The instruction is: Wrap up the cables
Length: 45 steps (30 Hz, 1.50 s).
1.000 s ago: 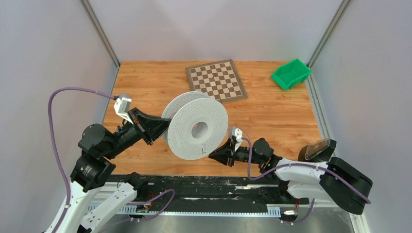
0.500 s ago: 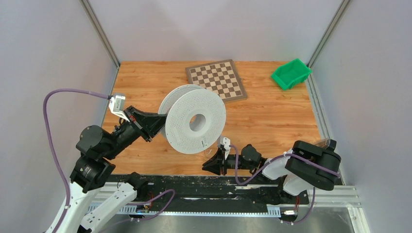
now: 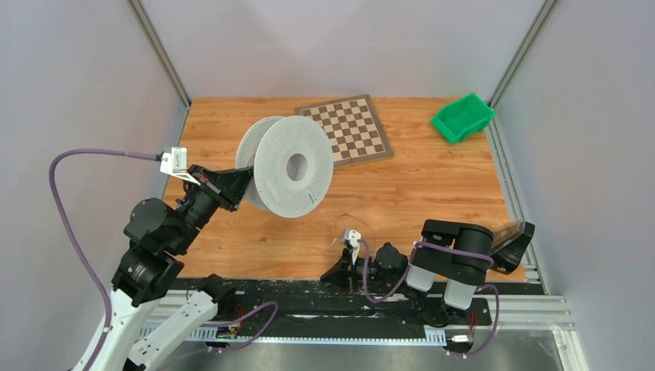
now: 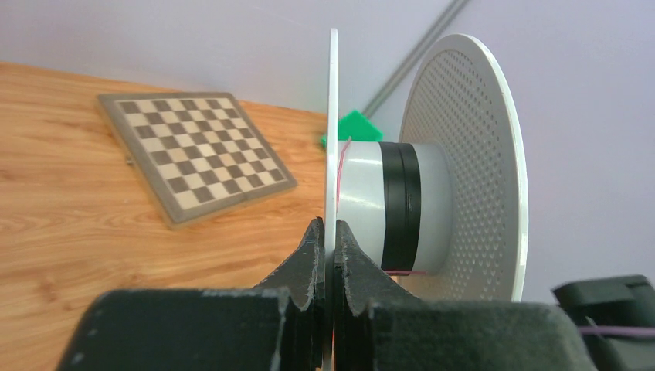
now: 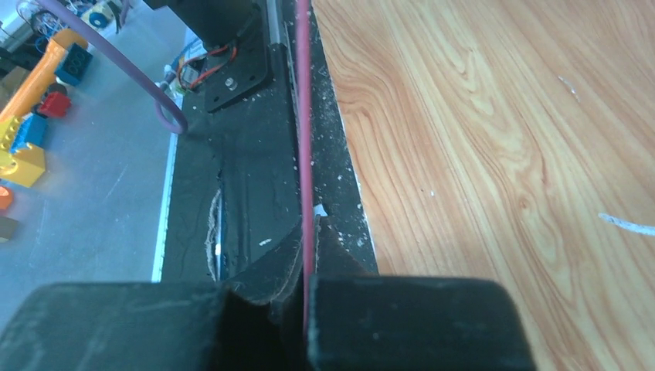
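left tool (image 4: 329, 241) raised, clamped on spool (image 3: 287, 166) flange, right tool (image 5: 307, 239) low, pinching red cable (image 5: 303, 116)

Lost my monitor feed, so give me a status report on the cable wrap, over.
Left hand shut on spool flange. Right hand shut on red cable, low at near table edge. Chessboard close behind spool.
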Tool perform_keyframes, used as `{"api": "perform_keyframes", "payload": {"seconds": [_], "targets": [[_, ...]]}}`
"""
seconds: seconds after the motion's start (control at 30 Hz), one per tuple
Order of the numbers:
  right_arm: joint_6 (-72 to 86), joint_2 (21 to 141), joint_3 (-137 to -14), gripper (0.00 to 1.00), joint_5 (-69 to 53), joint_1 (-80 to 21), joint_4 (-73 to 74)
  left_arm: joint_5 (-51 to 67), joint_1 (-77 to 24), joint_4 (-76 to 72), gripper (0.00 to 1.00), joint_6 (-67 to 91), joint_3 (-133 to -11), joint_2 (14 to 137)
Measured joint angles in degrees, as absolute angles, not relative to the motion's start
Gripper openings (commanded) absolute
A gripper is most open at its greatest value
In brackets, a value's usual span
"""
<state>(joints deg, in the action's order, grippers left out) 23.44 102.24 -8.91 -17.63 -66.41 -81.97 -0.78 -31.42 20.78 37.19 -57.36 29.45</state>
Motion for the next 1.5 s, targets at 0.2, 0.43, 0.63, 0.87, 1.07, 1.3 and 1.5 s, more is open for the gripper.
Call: {"api": "perform_keyframes", "payload": {"seconds": [0.2, 0.43, 0.63, 0.87, 1.07, 1.3, 1.5], "targets": [[23.03, 93.01, -11.38, 0.0, -12.69, -70.78, -73.43, -9.23, -31.42, 22.5, 0.0, 31.4, -56.75, 30.5], [17.26, 77.03, -27.18, 0.0, -2.92, -77.8, -42.26, -15.59, -31.42, 25.17, 0.0, 23.0, -55.46, 34.46], [14.04, 71.75, -36.42, 0.0, -1.76, -78.63, -23.88, -17.08, -31.42, 26.57, 0.0, 17.47, -51.9, 36.99], [10.24, 70.7, -46.81, 0.0, -1.72, -78.72, -11.14, -15.09, -31.42, 29.41, 0.0, 13.28, -47.18, 37.15], [4.93, 70.28, -54.08, 0.0, -0.51, -78.63, -7.51, -10.26, -31.42, 30.35, 0.0, 11.57, -44.88, 35.22], [-0.95, 71.81, -62.06, 0.0, 2.33, -75.85, -2.57, -0.05, -31.46, 33.5, 0.0, 7.9, -43.99, 31.73], [-3.2, 72.01, -62.94, 0.0, 3.57, -72.36, 0.21, 6.85, -31.46, 36.8, 0.0, 1.32, -43.27, 28.71]]}}
